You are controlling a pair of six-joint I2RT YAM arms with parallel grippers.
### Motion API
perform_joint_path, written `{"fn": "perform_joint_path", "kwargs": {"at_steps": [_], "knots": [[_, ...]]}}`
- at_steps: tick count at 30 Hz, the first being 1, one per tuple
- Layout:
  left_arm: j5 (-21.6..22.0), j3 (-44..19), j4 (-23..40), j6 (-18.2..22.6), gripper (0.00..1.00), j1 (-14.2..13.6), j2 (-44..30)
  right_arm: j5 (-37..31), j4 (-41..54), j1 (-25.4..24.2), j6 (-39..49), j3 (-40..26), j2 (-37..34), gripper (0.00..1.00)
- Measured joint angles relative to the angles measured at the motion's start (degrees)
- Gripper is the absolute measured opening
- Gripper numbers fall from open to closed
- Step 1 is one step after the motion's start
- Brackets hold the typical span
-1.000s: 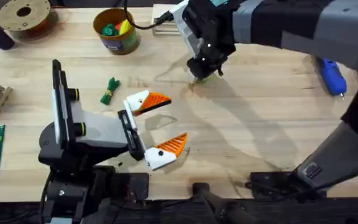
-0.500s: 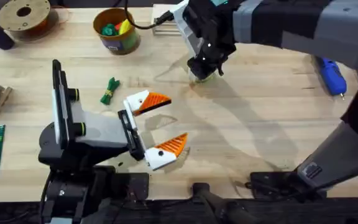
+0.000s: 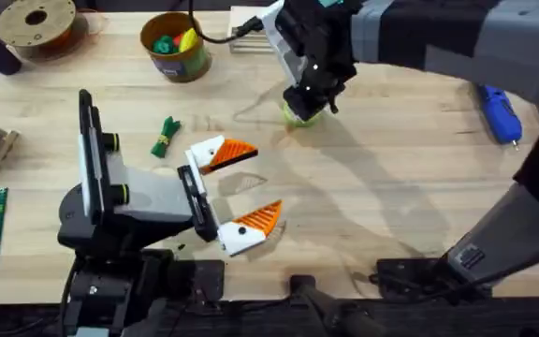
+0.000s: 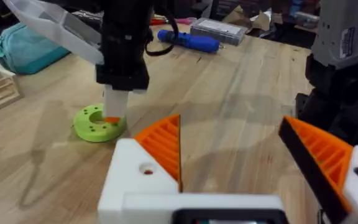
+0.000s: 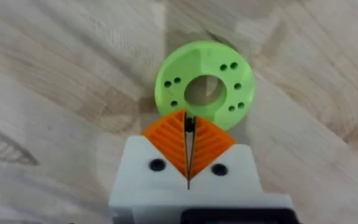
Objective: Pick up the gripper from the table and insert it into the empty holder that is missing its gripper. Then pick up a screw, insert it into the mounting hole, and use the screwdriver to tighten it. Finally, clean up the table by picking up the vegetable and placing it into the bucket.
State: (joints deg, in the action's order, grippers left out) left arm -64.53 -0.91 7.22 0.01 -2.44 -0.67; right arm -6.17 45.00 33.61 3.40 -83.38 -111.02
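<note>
Though small, bucket (image 3: 177,49) with toy pieces (image 3: 175,42)

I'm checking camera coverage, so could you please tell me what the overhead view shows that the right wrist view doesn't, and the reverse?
Overhead alone: the vegetable lying on the table, the bucket with toy pieces inside, the screwdriver at the right, a filament spool, and the left claw spread open.
Right wrist alone: the thin dark gap between the right claw's orange pads, and the lime-green disc's centre hole and small paired holes.
Both: the right claw over the disc on the wooden table.
</note>
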Motion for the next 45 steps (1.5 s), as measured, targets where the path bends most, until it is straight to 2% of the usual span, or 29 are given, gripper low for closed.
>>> {"fn": "perform_joint_path", "kwargs": {"at_steps": [4,5,11,16,21,25,27,31,35,39,45], "knots": [[0.0,0.0,0.0,0.0,0.985,0.0,0.0,0.0,5.8,0.0,0.1,-4.1,0.0,0.006],[0.0,0.0,0.0,0.0,0.985,0.0,0.0,0.0,10.7,0.0,0.4,-9.8,0.0,0.006],[0.0,0.0,0.0,0.0,0.985,0.0,0.0,0.0,21.1,0.4,0.7,-20.4,0.1,0.006],[0.0,0.0,0.0,0.0,0.985,0.0,0.0,0.4,25.9,1.8,0.9,-26.4,0.2,0.006],[0.0,0.0,0.0,0.0,0.985,0.0,0.0,8.9,26.6,3.4,0.9,-27.7,4.9,0.006],[0.0,0.0,0.0,0.0,0.985,0.0,0.0,11.6,25.6,4.3,0.9,-27.5,8.5,0.006],[0.0,0.0,0.0,0.0,0.985,0.0,0.0,12.2,22.7,4.9,0.9,-25.3,11.2,0.006],[0.0,0.0,0.0,0.0,0.985,0.0,0.0,13.1,16.8,6.5,0.9,-16.1,18.5,0.006],[0.0,0.0,0.0,0.0,0.985,0.0,0.0,13.2,18.6,9.1,0.8,-13.9,20.4,0.006],[0.0,0.0,0.0,0.0,0.985,0.0,0.0,13.4,22.2,12.2,0.9,-16.9,18.7,0.006],[0.0,0.0,0.0,0.0,0.985,0.0,0.0,13.3,29.2,16.5,0.9,-28.6,11.7,0.006]]}}
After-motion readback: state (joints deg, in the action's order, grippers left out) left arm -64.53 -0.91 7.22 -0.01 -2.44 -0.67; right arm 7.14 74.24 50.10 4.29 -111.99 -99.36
